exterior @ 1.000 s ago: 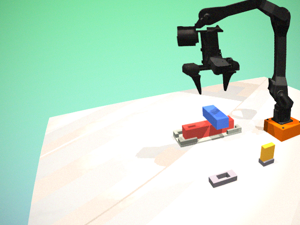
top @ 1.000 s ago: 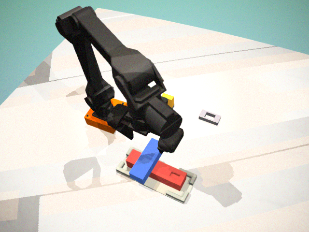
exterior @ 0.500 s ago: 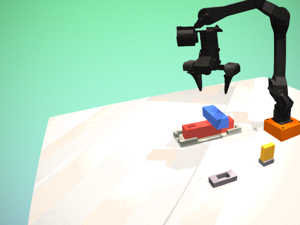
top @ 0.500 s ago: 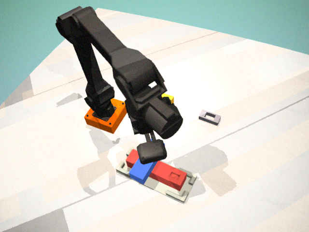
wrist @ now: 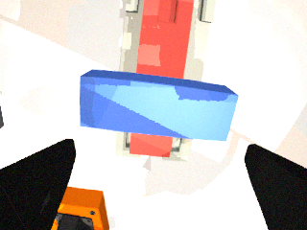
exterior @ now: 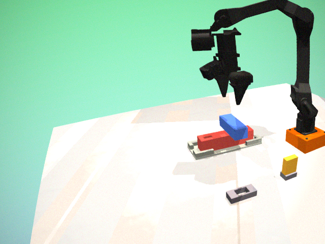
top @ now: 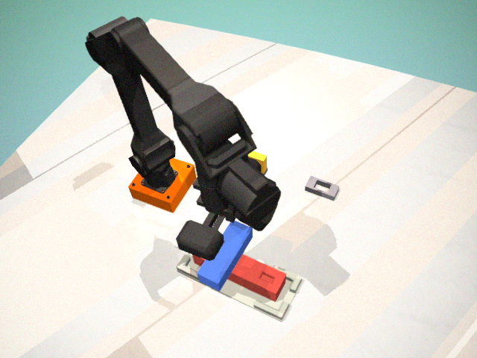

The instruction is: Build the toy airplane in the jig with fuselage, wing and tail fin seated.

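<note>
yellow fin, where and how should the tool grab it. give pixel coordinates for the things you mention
The yellow tail fin (top: 263,162) (exterior: 289,164) is best pinched by its upper part across the two broad faces, coming from straight above: it stands upright as a thin slab, its lower end in a dark holder (exterior: 288,176), top exposed.
</note>
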{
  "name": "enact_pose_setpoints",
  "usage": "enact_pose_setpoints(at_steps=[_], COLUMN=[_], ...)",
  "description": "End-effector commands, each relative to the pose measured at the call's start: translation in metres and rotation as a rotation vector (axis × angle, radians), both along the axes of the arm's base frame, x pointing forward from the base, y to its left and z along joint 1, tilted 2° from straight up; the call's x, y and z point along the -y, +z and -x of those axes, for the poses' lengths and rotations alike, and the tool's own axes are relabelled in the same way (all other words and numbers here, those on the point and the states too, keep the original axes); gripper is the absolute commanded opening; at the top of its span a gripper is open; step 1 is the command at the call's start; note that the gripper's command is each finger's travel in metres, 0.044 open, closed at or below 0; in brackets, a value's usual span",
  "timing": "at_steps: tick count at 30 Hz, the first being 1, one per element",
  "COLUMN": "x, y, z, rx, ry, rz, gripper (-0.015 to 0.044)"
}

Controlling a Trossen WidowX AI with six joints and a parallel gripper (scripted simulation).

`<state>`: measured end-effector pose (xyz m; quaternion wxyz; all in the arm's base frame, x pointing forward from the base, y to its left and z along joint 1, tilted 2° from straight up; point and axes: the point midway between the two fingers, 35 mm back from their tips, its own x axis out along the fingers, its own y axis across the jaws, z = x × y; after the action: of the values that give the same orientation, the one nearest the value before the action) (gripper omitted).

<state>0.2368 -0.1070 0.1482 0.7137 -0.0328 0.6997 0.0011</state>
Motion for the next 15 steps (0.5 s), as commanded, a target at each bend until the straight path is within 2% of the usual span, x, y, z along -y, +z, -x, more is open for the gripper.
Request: enact_pose_setpoints(at_steps=[1, 5, 15], x=[0.001, -0.007, -0.126], y=[-0.001, -0.001, -0.005], z=[0.0, -0.002, -0.008], rx=[0.0, 0.001, 0.017], ry=[-0.048, -0.042, 0.009], rz=[0.003, 0.003, -0.006], gripper=[0.044, 0.044, 0.044])
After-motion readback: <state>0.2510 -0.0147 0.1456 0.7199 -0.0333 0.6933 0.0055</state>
